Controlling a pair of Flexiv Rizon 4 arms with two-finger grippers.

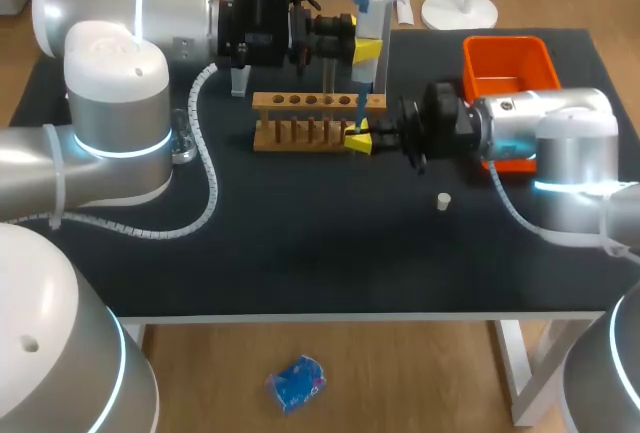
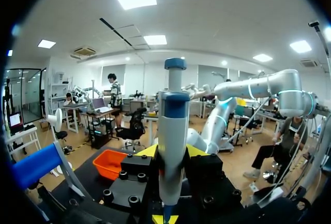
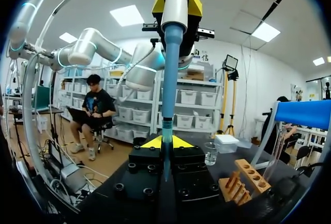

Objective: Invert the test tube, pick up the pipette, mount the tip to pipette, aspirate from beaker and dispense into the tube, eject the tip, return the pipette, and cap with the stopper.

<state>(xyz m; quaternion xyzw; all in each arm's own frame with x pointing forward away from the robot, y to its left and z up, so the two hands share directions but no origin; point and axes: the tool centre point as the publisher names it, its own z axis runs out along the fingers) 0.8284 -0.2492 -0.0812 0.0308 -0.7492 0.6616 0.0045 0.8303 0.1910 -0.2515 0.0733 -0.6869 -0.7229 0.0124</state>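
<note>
Left gripper (image 1: 366,50) clamps the pipette (image 2: 173,146); right gripper (image 1: 358,140) grips the test tube (image 3: 167,115) beside the rack (image 1: 300,103). Your orange bin (image 1: 505,45) sits at the black table's (image 1: 300,243) right edge.

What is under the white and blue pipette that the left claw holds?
Under the white and blue pipette, its blue tip points down between the yellow fingers of the right claw, beside the wooden tube rack. A thin clear tube seems gripped there; its contents cannot be seen.

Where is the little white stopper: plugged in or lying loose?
Loose. The stopper lies alone on the black table, away from the wooden rack.
</note>
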